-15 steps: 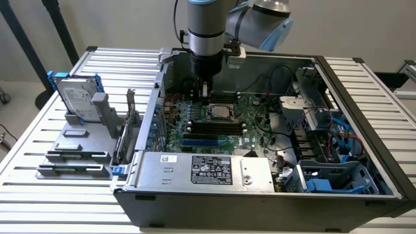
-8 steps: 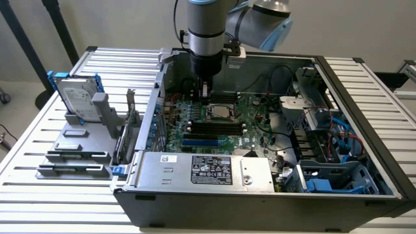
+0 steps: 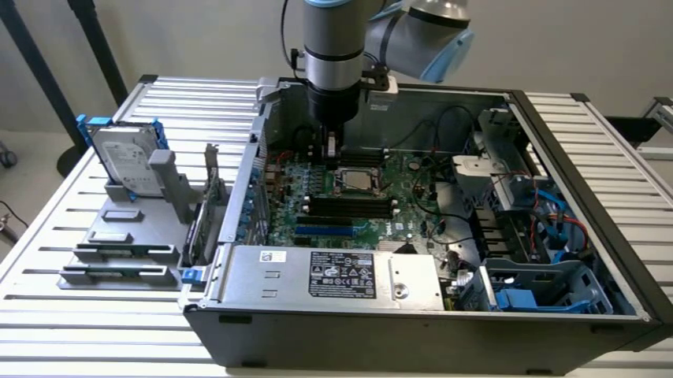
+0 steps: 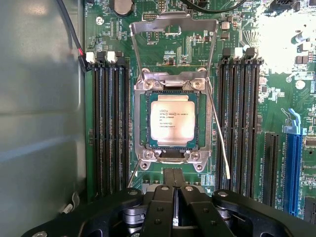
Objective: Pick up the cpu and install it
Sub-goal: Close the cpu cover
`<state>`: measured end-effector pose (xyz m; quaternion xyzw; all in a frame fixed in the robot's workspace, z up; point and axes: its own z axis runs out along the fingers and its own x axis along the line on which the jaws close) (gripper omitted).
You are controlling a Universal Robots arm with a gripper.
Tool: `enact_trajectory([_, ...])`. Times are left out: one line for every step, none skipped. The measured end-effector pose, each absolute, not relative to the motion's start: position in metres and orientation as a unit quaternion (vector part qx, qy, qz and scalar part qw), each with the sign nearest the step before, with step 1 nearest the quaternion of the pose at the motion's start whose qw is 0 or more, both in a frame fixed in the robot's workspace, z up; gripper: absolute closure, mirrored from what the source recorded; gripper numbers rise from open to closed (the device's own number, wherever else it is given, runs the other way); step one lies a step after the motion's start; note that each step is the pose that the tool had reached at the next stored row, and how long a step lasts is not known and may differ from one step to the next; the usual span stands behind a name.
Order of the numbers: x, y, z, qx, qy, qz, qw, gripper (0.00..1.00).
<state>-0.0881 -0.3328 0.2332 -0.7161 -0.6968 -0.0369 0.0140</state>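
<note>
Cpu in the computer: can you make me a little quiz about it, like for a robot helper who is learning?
1. True or false: the cpu lies in its socket on the motherboard.
2. The hand above it is: A open, B shut on the cpu, C shut and empty.
3. Fill in: the hard drive stands outside the computer case, on the exterior view's ____.
Key: 1 true; 2 C; 3 left.

- The computer case point(image 3: 421, 339) sits on the counter point(image 3: 94, 331).
- A fixture point(image 3: 126, 236) stands to the exterior view's left of the case, with a hard drive point(image 3: 124, 161) upright at its far end.
- The motherboard point(image 3: 410, 205) lies inside the case, behind the power supply point(image 3: 336, 276).
- The cpu point(image 4: 172, 121) sits in the socket point(image 4: 173, 81), between memory slots point(image 4: 109, 128).
- The claw point(image 4: 174, 173) hangs just beside the socket.
</note>
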Motion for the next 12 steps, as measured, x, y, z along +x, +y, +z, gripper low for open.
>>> enact_trajectory([-0.088, -0.333, 0.233, -0.716, -0.697, -0.037, 0.014, 0.89])
enact_trajectory([-0.088, -0.333, 0.233, -0.716, -0.697, -0.037, 0.014, 0.89])
enact_trajectory([-0.087, -0.333, 0.234, -0.716, -0.697, -0.036, 0.014, 0.89])
enact_trajectory([-0.085, -0.333, 0.236, -0.716, -0.697, -0.036, 0.015, 0.89])
enact_trajectory([-0.082, -0.333, 0.238, -0.716, -0.697, -0.034, 0.016, 0.89])
enact_trajectory([-0.078, -0.333, 0.241, -0.716, -0.697, -0.033, 0.018, 0.89])
enact_trajectory([-0.074, -0.333, 0.244, -0.716, -0.697, -0.032, 0.019, 0.89])
enact_trajectory([-0.070, -0.333, 0.247, -0.716, -0.697, -0.030, 0.020, 0.89])
enact_trajectory([-0.065, -0.333, 0.250, -0.717, -0.697, -0.029, 0.022, 0.89])
enact_trajectory([-0.061, -0.333, 0.253, -0.717, -0.697, -0.028, 0.023, 0.89])
enact_trajectory([-0.056, -0.333, 0.256, -0.717, -0.697, -0.026, 0.024, 0.89])
enact_trajectory([-0.052, -0.333, 0.259, -0.717, -0.697, -0.025, 0.025, 0.89])
